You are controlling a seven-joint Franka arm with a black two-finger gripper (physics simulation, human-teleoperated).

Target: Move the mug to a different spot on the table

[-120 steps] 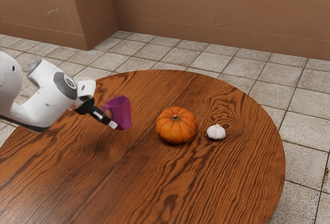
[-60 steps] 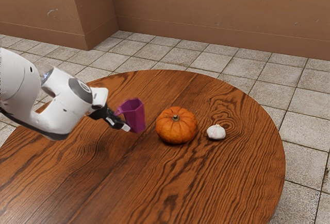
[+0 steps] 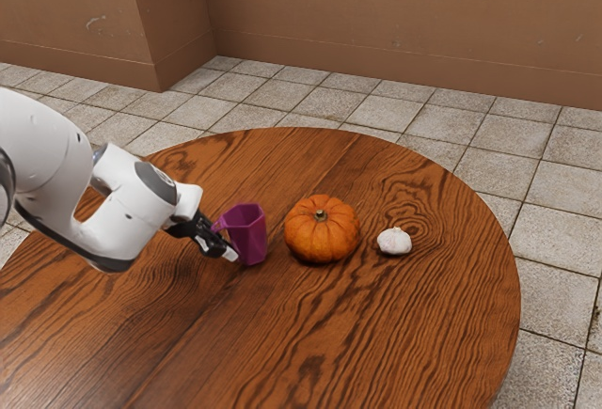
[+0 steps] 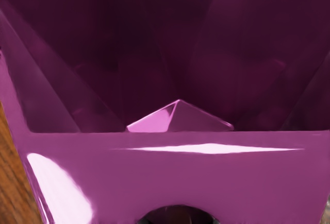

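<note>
The claw [image 3: 224, 243] is clamping the purple mug [image 3: 246, 232], its two black fingers standing close together and pinching the mug's side that faces the arm [image 3: 85, 193]. The white arm is coming in from the exterior view's left and reaching low across the table.

The table [image 3: 376, 334] is round, of dark reddish wood with a strong swirling grain, and it is catching a soft sheen. It is standing on a floor [image 3: 555, 221] of pale beige tiles with grey joints. A plain brown wall [image 3: 423, 5] is running behind, with a boxy corner jutting out at the exterior view's upper left.

The mug is sitting upright, mouth up, very low at the table's middle. Whether its base is touching the wood or hanging just above it cannot be told. It is standing just beside an orange pumpkin [image 3: 322, 228], on the pumpkin's arm-facing side, with a narrow gap between them. A white garlic bulb [image 3: 394, 241] is lying on the pumpkin's far side, near it and apart from it.

In the wrist view the mug [image 4: 175, 172] is sitting right under the hand, its glossy faceted wall and dark inside showing, with a sliver of the wooden table [image 4: 13, 183] beside it.
</note>
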